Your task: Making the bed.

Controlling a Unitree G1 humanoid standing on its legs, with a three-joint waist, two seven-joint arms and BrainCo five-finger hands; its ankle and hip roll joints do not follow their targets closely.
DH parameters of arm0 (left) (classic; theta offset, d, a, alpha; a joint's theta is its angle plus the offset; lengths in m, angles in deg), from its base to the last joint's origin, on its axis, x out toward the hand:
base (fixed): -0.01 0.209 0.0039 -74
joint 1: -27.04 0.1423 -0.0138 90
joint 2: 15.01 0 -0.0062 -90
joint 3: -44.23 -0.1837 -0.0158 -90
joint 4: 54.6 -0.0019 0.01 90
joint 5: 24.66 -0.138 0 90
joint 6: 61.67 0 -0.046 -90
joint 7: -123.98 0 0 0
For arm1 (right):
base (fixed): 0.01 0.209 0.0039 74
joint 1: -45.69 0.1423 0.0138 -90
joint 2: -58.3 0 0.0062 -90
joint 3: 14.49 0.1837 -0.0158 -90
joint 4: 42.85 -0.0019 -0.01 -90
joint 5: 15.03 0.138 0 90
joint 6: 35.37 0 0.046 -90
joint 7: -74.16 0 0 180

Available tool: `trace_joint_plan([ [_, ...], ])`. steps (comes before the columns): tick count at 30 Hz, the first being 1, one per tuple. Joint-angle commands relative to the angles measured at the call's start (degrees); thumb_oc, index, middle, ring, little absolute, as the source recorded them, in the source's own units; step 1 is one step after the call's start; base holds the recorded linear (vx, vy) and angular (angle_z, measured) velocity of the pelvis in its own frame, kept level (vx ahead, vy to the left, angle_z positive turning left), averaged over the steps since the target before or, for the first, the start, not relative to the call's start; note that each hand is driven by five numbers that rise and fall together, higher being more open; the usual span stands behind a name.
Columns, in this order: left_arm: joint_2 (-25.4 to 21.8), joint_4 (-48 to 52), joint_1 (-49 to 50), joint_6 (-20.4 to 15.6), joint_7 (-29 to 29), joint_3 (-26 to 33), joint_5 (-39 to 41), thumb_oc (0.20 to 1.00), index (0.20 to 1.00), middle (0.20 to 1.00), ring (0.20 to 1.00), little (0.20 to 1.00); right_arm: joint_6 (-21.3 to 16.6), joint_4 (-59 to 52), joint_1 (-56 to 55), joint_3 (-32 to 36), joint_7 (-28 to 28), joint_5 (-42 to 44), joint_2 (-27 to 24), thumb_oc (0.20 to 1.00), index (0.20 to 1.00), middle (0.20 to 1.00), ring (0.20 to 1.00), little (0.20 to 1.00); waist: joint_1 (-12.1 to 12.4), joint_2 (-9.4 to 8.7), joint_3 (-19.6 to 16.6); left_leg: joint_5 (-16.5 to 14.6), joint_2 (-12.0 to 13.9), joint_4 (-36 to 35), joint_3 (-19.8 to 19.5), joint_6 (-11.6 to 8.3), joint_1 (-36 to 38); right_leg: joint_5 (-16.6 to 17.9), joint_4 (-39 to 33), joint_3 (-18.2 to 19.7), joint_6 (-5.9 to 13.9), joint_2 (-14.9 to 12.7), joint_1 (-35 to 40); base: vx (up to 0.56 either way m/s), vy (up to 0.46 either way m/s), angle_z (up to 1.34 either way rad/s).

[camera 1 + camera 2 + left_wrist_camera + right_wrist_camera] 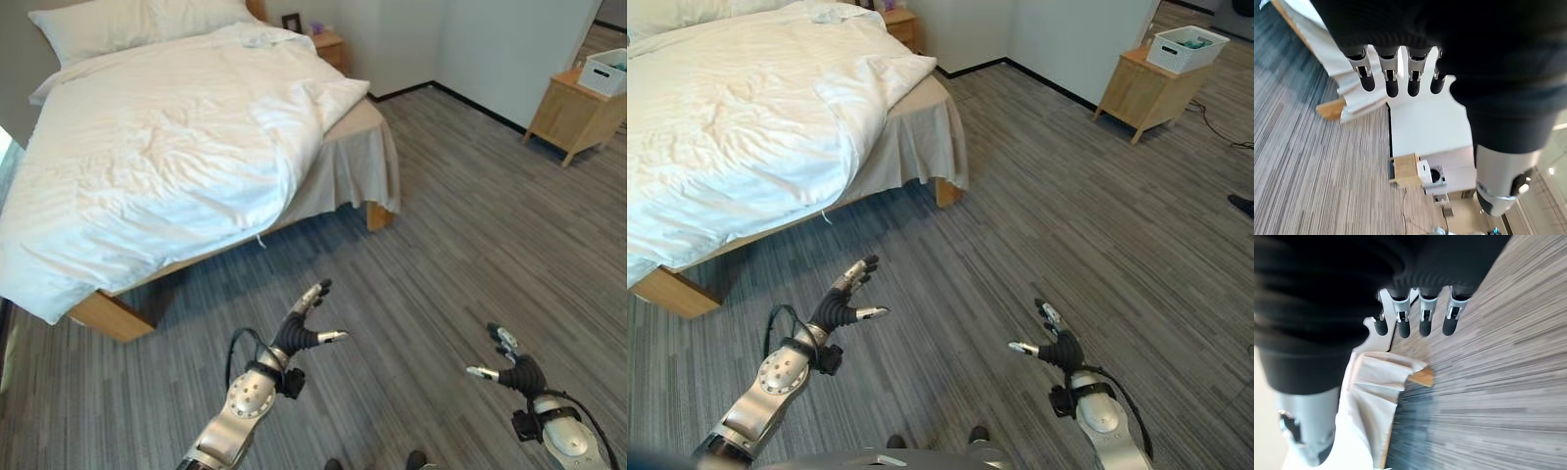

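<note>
A bed with a wooden frame (pixel 108 315) fills the upper left. A white duvet (pixel 167 157) lies rumpled over it, and one corner (pixel 338 93) is folded back near the far side, baring the beige sheet (pixel 358 162) that hangs down. Two pillows (pixel 98 24) sit at the head. My left hand (pixel 299 328) is held over the floor in front of the bed's foot, fingers straight, holding nothing. My right hand (pixel 514 364) hovers over the floor further right, also open and empty.
Grey striped carpet (pixel 460 225) stretches between me and the bed. A wooden nightstand (pixel 331 44) stands beside the bed's head. A wooden cabinet (pixel 573 113) with a white basket (pixel 605 70) on top stands at the far right wall.
</note>
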Motion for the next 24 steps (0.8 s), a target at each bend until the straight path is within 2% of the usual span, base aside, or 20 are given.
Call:
trace_joint_plan([
  [1, 0.5, -1.2, -5.6, -2.4, 2.1, -1.2, 0.0, 1.0, 1.0, 1.0, 1.0, 1.0, -2.9, -0.7, 4.3, -3.9, 2.7, -2.5, -0.2, 1.0, 1.0, 1.0, 1.0, 1.0, 1.3, -1.85, -2.6, 1.4, 3.6, 0.6, 1.2, -2.76, -0.6, 1.9, 0.6, 1.7, 5.97, -6.6, -0.1, 0.02, 0.037, 0.02],
  [12, 2.3, -4.8, -7.5, -0.5, 4.2, -3.0, -0.7, 1.0, 1.0, 1.0, 1.0, 1.0, -1.4, 0.2, 7.5, -7.5, 5.1, -5.2, 1.0, 1.0, 1.0, 1.0, 1.0, 1.0, 1.1, -2.0, -2.4, 1.0, 2.8, 0.6, 1.0, -2.38, -0.6, 2.3, 0.6, 1.5, 6.04, -7.3, -0.1, 0.01, 0.016, 0.01],
  [17, 2.2, -8.2, -8.0, 1.2, 4.7, -3.0, -5.5, 1.0, 1.0, 1.0, 1.0, 1.0, -0.4, 0.9, 9.6, -7.4, 6.5, -6.5, 1.6, 1.0, 1.0, 1.0, 1.0, 1.0, 1.2, -1.96, -2.1, 0.6, 2.5, 0.6, 1.3, -2.03, -0.6, 2.3, 0.7, 1.6, 6.19, -7.5, -0.3, 0.03, 0.03, 0.0],
  [20, 2.3, -8.5, -7.6, 1.5, 4.6, -2.4, -4.5, 1.0, 1.0, 1.0, 1.0, 1.0, -0.1, 0.4, 9.9, -6.8, 6.8, -6.4, 2.0, 1.0, 1.0, 1.0, 1.0, 1.0, 1.1, -2.06, -1.5, 0.4, 2.3, 0.6, 1.3, -1.64, -0.5, 2.2, 1.6, 1.5, 6.25, -7.5, -0.6, 0.02, 0.039, 0.0],
  [21, 2.1, -8.3, -7.6, 1.6, 4.7, -2.1, -4.1, 1.0, 1.0, 1.0, 1.0, 1.0, -0.1, -0.2, 10.1, -6.4, 6.9, -6.3, 2.0, 1.0, 1.0, 1.0, 1.0, 1.0, 1.0, -2.1, -0.6, 0.5, 2.2, 0.6, 1.3, -1.34, -0.7, 2.0, 3.7, 1.5, 6.23, -7.5, -1.7, -0.1, 0.067, -0.02],
  [23, 1.2, -8.2, -8.6, 2.0, 5.1, -1.3, -3.4, 1.0, 1.0, 1.0, 1.0, 1.0, 0.0, -2.1, 11.1, -5.3, 7.3, -5.4, 2.3, 1.0, 1.0, 1.0, 1.0, 1.0, 0.4, -2.17, 2.3, 0.1, 2.1, 0.6, 1.8, -0.2, -1.0, 3.2, 14.7, 2.9, 7.68, -9.1, -8.0, -0.12, 0.069, -0.07],
  [24, 1.2, -8.2, -8.6, 2.0, 5.1, -1.2, -3.4, 1.0, 1.0, 1.0, 1.0, 1.0, 0.1, -2.2, 11.2, -5.3, 7.3, -5.3, 2.3, 1.0, 1.0, 1.0, 1.0, 1.0, 0.5, -2.29, 2.3, 0.1, 1.9, 0.6, 1.9, -0.09, -1.1, 3.0, 15.3, 3.2, 7.79, -9.4, -8.5, -0.05, 0.064, -0.15],
])
